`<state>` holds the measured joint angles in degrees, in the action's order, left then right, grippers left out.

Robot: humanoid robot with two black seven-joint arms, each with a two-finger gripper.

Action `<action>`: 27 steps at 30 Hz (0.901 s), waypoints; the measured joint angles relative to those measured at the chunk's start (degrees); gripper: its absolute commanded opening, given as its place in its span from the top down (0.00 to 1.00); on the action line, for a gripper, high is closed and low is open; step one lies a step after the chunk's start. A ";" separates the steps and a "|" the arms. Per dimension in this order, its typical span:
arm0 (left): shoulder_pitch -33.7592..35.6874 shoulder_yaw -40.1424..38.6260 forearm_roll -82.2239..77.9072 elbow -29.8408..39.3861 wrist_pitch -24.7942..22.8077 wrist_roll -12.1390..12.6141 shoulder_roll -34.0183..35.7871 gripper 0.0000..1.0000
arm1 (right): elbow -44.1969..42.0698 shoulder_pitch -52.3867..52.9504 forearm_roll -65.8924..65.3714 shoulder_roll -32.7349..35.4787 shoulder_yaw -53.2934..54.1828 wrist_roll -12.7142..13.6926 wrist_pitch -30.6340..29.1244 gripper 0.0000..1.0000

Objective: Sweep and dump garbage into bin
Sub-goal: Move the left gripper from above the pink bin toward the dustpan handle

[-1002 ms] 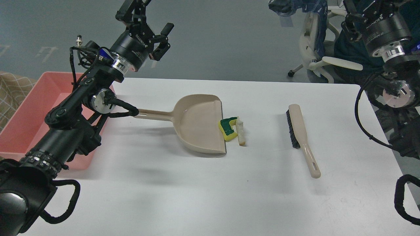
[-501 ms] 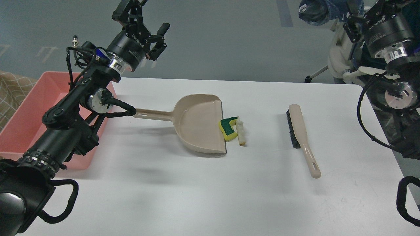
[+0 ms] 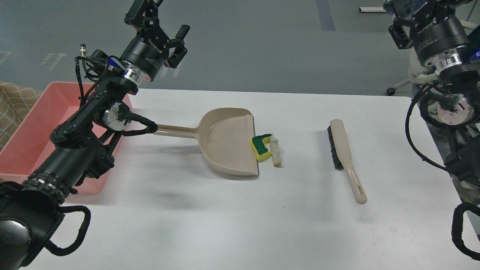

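My left hand [image 3: 159, 20] is hanging released, nothing grasped; a careless brush [image 3: 343, 150] stroke risks flicking garbage [image 3: 267, 149] past the dustpan [image 3: 228, 140].

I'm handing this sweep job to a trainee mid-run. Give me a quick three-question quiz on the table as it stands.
1. True or false: the yellow sponge piece with green top lies at the mouth of the beige plastic long-handled dustpan.
2. Which lies right of the whitish bread-like wedge: A) large pink rectangular plastic tub B) beige-handled black-bristled brush?
3. Fill in: the left gripper holds ____.

Key: 1 true; 2 B; 3 nothing.
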<state>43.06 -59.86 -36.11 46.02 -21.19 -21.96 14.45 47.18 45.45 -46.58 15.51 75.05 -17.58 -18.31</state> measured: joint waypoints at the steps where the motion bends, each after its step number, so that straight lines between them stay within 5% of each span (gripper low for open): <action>1: 0.00 0.00 -0.09 0.00 -0.04 -0.16 -0.04 0.02 | 0.00 0.01 0.00 0.09 0.00 0.00 0.00 0.00; 7: 0.20 0.02 -0.58 0.00 0.51 -1.64 -0.12 0.02 | 0.70 0.04 0.00 0.20 -0.01 0.01 -0.06 0.00; 17: -0.11 2.06 -0.22 1.51 0.62 -0.62 0.76 0.02 | 1.14 -0.45 0.00 0.49 -0.34 0.10 -0.09 0.00; 27: -1.86 8.98 -1.22 14.96 5.80 3.18 9.71 0.02 | 1.67 -1.35 0.00 0.71 -0.36 0.18 -0.06 0.00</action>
<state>41.20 -50.88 -37.34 60.98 -15.39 -18.78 24.15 48.85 44.10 -46.58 16.22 74.70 -17.40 -18.37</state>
